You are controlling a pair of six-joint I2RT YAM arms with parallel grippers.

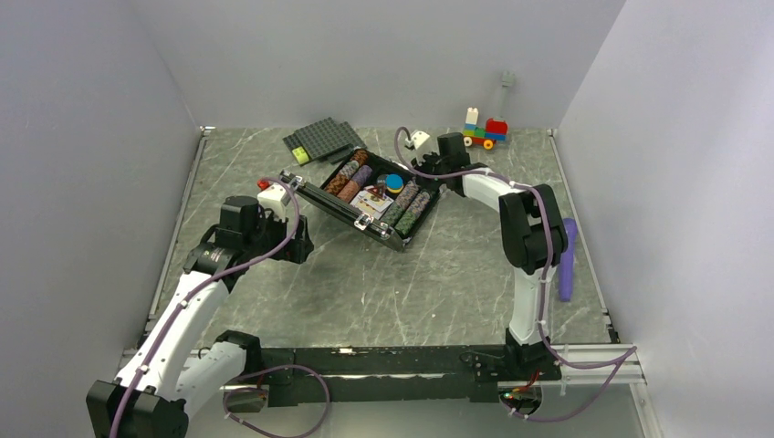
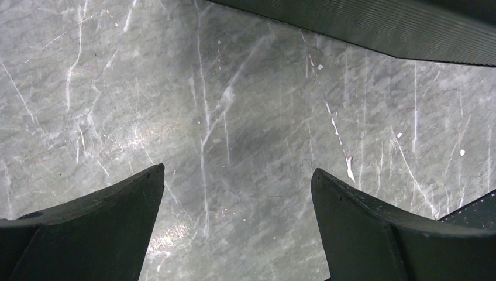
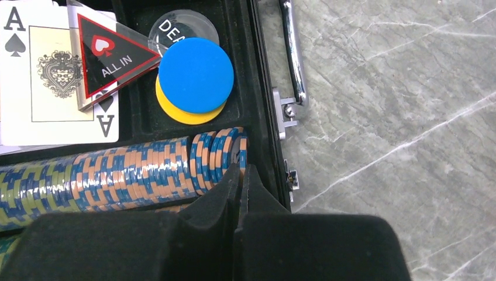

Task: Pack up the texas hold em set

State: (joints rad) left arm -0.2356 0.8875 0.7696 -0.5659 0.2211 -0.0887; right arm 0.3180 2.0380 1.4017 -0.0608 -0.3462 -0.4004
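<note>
Briefcase [image 1: 381, 234] lies open on the table [image 2: 245, 105], its lid [image 1: 329, 201] raised on the left side. Left gripper [image 2: 237, 175] sits just left of that lid, jaws spread wide and empty over bare marble. Right gripper [image 3: 241, 171] reaches into the case's far right end, jaws pressed together, tips against a blue-and-orange chip row [image 3: 117, 175]. Only the right wrist view shows writing: "ALL IN" on a red-edged triangle [image 3: 114, 55], "DEA" on a clear disc [image 3: 175, 23], and an ace of spades [image 3: 52, 76] beside the blue disc [image 3: 196, 75].

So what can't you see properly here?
Right wrist view: the blue round disc covers most of the yellow disc and the clear round button's lettering.
Same view: the right gripper hides most of what lies below the blue-and-orange chip row.
Left wrist view: top edge cuts off the black ribbed briefcase.
</note>
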